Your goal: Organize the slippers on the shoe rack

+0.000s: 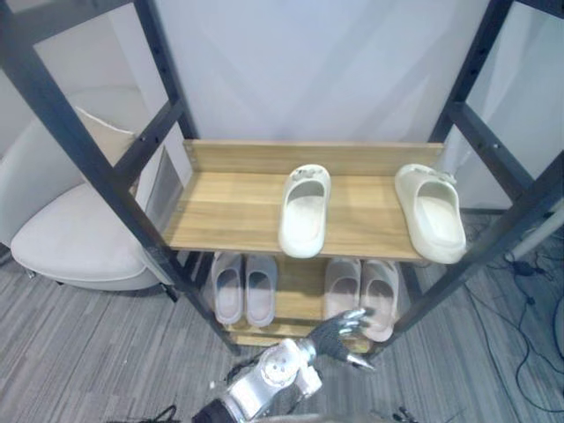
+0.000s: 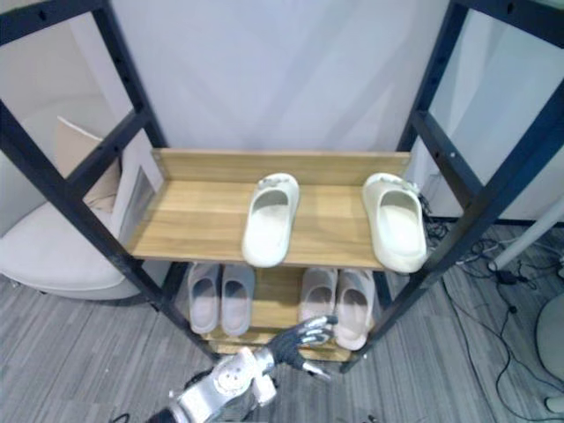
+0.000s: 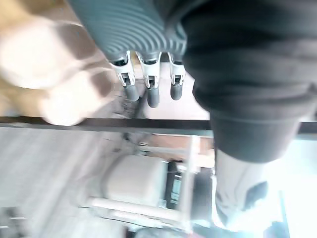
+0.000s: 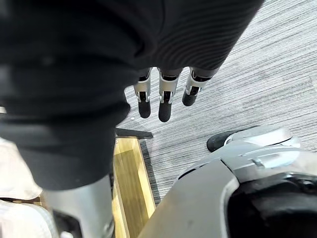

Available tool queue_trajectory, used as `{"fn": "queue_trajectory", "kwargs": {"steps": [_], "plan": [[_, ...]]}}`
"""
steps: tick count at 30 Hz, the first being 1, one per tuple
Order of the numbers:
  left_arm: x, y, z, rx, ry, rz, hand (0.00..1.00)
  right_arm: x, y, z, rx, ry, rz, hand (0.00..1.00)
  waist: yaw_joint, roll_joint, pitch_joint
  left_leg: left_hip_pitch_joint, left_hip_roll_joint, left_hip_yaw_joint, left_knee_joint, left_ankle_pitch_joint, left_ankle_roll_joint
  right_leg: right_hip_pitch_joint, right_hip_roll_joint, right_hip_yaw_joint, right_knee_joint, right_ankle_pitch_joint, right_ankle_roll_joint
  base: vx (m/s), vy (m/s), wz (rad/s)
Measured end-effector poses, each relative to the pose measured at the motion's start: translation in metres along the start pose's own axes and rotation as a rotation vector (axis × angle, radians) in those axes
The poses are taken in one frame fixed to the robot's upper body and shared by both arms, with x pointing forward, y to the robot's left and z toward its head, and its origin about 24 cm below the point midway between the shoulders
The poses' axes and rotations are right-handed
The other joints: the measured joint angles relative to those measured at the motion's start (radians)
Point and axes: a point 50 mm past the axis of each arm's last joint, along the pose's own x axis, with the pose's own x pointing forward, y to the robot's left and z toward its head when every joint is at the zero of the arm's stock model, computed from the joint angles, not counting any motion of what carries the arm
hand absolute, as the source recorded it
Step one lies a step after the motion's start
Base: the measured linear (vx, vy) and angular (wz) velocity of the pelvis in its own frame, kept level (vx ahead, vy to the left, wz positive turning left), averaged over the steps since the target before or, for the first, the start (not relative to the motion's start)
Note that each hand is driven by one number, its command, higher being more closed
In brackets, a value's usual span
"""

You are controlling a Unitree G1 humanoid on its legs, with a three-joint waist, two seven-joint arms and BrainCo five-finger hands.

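Slippers (image 1: 304, 211) in cream lie well apart on the top shelf (image 1: 229, 211) of the rack (image 1: 97, 163), one mid-shelf and its mate (image 1: 432, 211) at the right end. Both point toes to the back wall, with heels at or just over the front edge. The split looks like the job in hand: on the lower shelf (image 1: 301, 278) a grey pair (image 1: 260, 291) and a pink pair (image 1: 381, 295) each sit side by side, the neat pattern the cream two do not yet match. The mate also angles slightly outward, which may call for a turn as well as a slide.

The left hand (image 1: 339, 333) reaches in from the lower left on an arm slanting up and to the right. It hangs low before the lower shelf, in front of the heel of the pink pair. Its fingers are spread and loosely bent, grasping nothing; whether they touch that slipper cannot be told. Judged from this pose, the hand would have to rise to reach the top shelf.

The right hand (image 4: 166, 106) points down over the carpet (image 4: 237, 89) beside the rack's foot, fingers straight and relaxed, empty.
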Motion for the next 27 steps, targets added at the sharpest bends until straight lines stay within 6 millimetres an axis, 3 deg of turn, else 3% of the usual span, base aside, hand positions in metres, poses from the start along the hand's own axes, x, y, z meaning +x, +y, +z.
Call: {"fn": "queue_trajectory", "kwargs": {"steps": [7, 14, 18, 27], "plan": [[-0.005, 0.03, 0.08, 0.041, -0.35, 0.118, 0.0, -0.002, -0.005, -0.002, -0.008, 0.002, -0.006, 0.0, 0.01, 0.011, -0.009, 0.013, 0.0, 0.002, 0.0, 0.0, 0.001, 0.007, -0.002, 0.0, 0.001, 0.0, -0.001, -0.04, 0.001, -0.01], [-0.003, 0.073, 0.12, 0.179, -0.493, 0.353, 0.0, -0.004, -0.01, -0.007, -0.013, 0.014, -0.009, 0.0, 0.008, 0.014, -0.015, 0.012, -0.001, -0.015, 0.0, 0.001, 0.001, 0.015, -0.003, -0.021, 0.001, -0.002, -0.002, -0.01, -0.006, 0.06], [0.004, 0.101, 0.127, 0.286, -0.47, 0.488, 0.0, -0.003, -0.009, -0.005, -0.012, 0.01, -0.006, 0.0, 0.006, 0.013, -0.014, 0.011, -0.001, -0.016, 0.0, 0.001, 0.001, 0.016, -0.002, -0.022, -0.003, -0.002, -0.002, 0.0, -0.002, 0.01], [0.005, 0.161, 0.137, 0.435, -0.383, 0.77, 0.0, -0.003, -0.004, -0.005, 0.007, 0.006, 0.002, 0.0, -0.029, -0.005, 0.0, 0.01, 0.0, -0.008, 0.0, 0.001, 0.001, 0.014, -0.002, -0.018, -0.008, -0.002, -0.002, 0.0, 0.0, -0.01]]}}
